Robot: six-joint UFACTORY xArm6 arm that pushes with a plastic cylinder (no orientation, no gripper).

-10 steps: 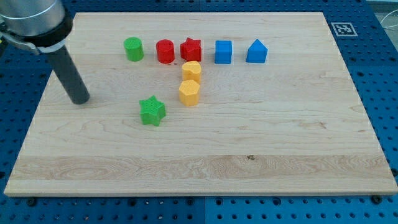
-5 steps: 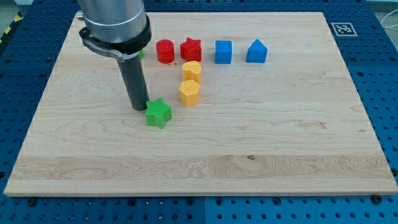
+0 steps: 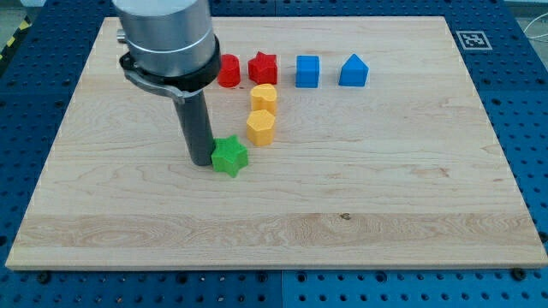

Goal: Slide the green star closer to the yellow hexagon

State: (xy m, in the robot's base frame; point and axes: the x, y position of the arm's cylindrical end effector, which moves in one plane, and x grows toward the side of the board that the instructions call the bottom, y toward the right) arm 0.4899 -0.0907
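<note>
Just to the view's right of my tip (image 3: 202,162) sits the green star (image 3: 229,156), touching or all but touching the rod's lower end, so the star lies on the far side of my tip from where any push would start. Up and to the view's right of the star stands the yellow hexagon (image 3: 260,127), near it but with a sliver of bare counter (image 3: 385,188) between them; a second yellow block (image 3: 264,97) rests just above the hexagon. The line from my tip through the star runs mostly toward the view's right, while the hexagon lies more toward the view's upper right, so I judge the coming push needs an upward lean to close that gap rather than slip the star beneath it. This arm carries no jaws at all, only the bare rod, so nothing is held; contact with the star's left side is the only touch. Red (image 3: 263,67) and blue (image 3: 307,71) blocks line the view's top, well clear.
</note>
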